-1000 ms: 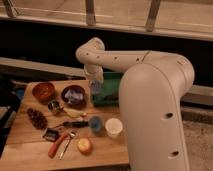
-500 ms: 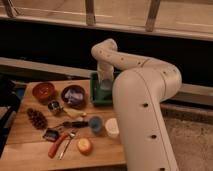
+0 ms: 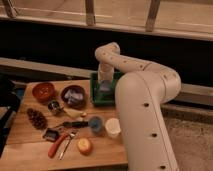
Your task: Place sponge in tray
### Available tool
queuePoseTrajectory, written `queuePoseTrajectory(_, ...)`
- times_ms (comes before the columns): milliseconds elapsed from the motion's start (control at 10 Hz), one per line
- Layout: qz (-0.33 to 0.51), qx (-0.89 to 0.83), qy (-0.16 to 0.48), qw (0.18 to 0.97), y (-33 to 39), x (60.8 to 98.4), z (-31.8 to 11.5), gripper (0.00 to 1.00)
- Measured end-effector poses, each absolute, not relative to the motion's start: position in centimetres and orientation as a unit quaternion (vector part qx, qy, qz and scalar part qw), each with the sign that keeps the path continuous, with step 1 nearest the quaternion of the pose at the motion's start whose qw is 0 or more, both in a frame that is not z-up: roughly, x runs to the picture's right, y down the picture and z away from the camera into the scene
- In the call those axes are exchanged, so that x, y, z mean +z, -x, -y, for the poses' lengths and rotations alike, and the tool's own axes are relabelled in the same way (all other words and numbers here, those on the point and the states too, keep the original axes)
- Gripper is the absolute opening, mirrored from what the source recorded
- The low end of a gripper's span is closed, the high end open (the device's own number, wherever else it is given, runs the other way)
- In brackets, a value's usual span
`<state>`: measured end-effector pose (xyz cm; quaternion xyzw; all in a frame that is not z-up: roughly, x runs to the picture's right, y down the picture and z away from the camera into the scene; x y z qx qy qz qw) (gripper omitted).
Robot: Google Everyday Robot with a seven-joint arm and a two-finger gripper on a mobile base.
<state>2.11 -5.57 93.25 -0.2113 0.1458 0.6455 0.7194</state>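
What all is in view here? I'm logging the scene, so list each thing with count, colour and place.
tray: 1, green, back right of the table, under the arm's end
sponge: 1, blue-grey, in the tray just below the gripper
purple bowl: 1, dark purple, left of the tray, pale contents
brown bowl: 1, reddish brown, back left
pine cone: 1, dark brown, left edge
blue cup: 1, blue, front centre
white cup: 1, white, right of the blue cup
round fruit: 1, orange-yellow, front
red-handled tool: 1, red, front left
table: 1, wooden
arm: 1, white, reaching from the right over the tray
gripper: 1, over the tray
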Motion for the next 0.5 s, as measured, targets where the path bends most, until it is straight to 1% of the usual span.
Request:
queuePoseTrajectory(200,-0.147,0.646,0.211,0.719,-2.34,93.26,5.54,0.16)
queuePoseTrajectory(300,-0.146,0.646,0.21,0.719,-2.35,93.25,5.57,0.11)
queuePoseTrajectory(400,-0.146,0.646,0.21,0.719,-2.28,93.26,5.56,0.11)
queuePoseTrajectory(500,-0.146,0.645,0.211,0.72,-2.13,93.27,5.55,0.16)
